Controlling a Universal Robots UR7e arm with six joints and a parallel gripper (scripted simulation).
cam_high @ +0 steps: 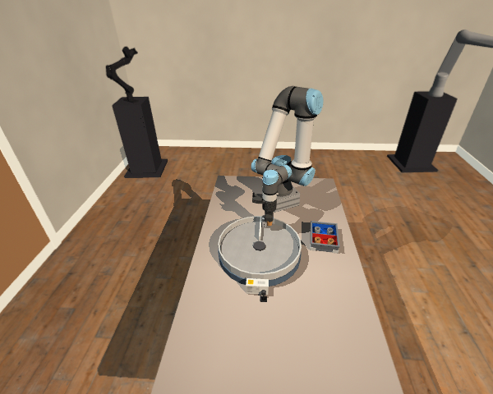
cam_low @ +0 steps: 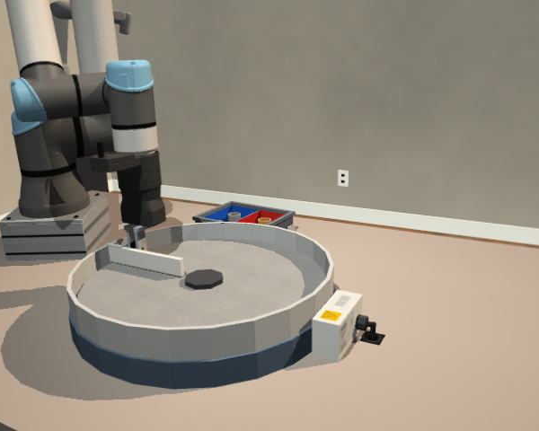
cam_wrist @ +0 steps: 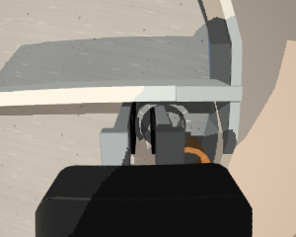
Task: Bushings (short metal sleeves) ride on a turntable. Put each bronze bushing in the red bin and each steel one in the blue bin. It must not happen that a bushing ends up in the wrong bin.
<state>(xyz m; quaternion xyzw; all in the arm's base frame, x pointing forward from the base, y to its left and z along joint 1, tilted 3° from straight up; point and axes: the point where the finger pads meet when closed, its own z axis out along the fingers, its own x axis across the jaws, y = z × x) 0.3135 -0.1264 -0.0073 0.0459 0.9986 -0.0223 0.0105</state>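
My gripper (cam_high: 266,219) (cam_low: 135,235) (cam_wrist: 143,118) reaches down inside the far rim of the turntable (cam_high: 260,272) (cam_low: 190,334), just behind the white deflector bar (cam_high: 260,231) (cam_low: 144,260) (cam_wrist: 113,94). In the wrist view its fingers stand open around the wall of a steel bushing (cam_wrist: 164,103), one finger inside the ring and one outside. A bronze bushing (cam_wrist: 200,154) (cam_high: 270,222) lies right beside it against the rim. The blue bin (cam_high: 323,226) (cam_low: 221,214) and the red bin (cam_high: 324,245) (cam_low: 275,216) stand to the right of the turntable.
Two steel bushings (cam_high: 317,230) sit in the blue bin and two bronze ones (cam_high: 317,240) in the red bin. A dark hub (cam_high: 260,245) (cam_low: 203,279) marks the turntable's middle. A white control box (cam_high: 256,283) (cam_low: 337,324) sits at its front. The robot base (cam_low: 51,227) stands behind.
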